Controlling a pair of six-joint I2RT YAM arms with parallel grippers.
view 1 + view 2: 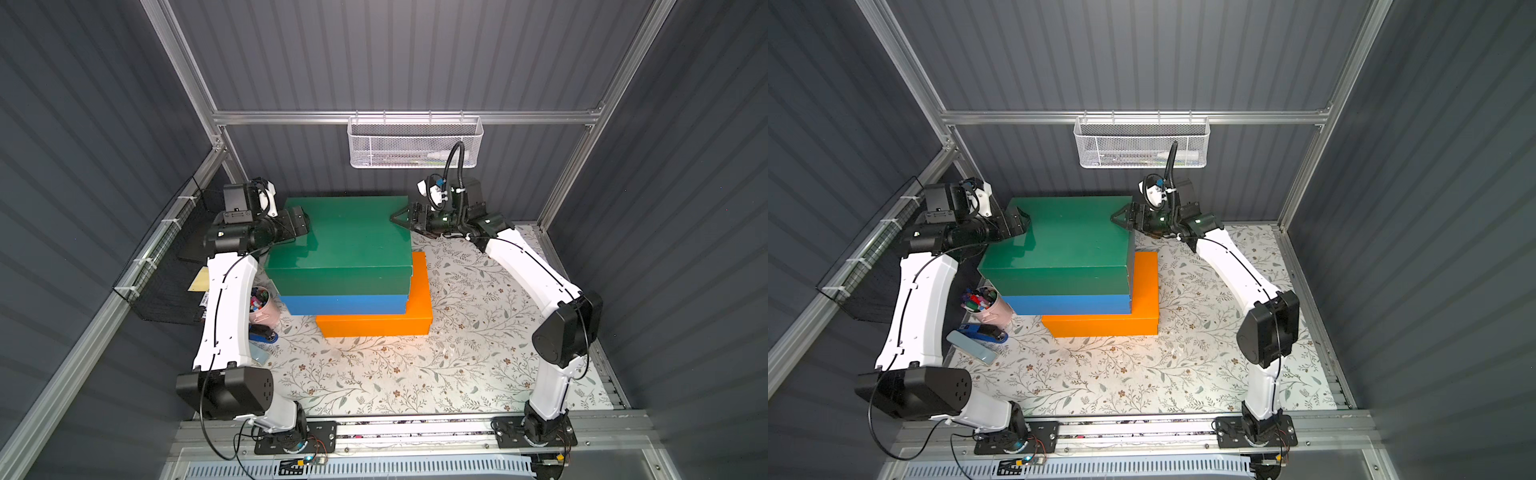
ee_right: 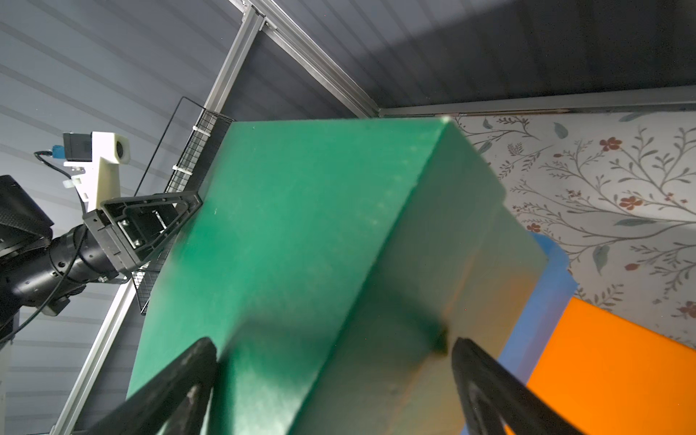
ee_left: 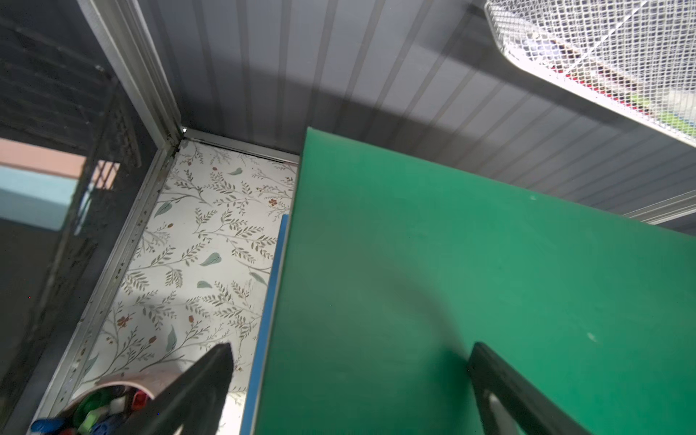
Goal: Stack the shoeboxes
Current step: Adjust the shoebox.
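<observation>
Green shoebox [image 1: 345, 241] edges, jaws wide open

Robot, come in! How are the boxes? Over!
Left hand and right hand open, at green box edges. Green on blue box on orange box, staggered. Pen cup alongside.

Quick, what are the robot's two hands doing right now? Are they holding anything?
Left gripper: open, beside the green shoebox, not clamping it.
Right gripper: open, at the green shoebox's other side, not clamping it.

Green shoebox [image 1: 345, 237] tops blue shoebox [image 1: 345, 304], on orange shoebox [image 1: 376, 326].
</observation>
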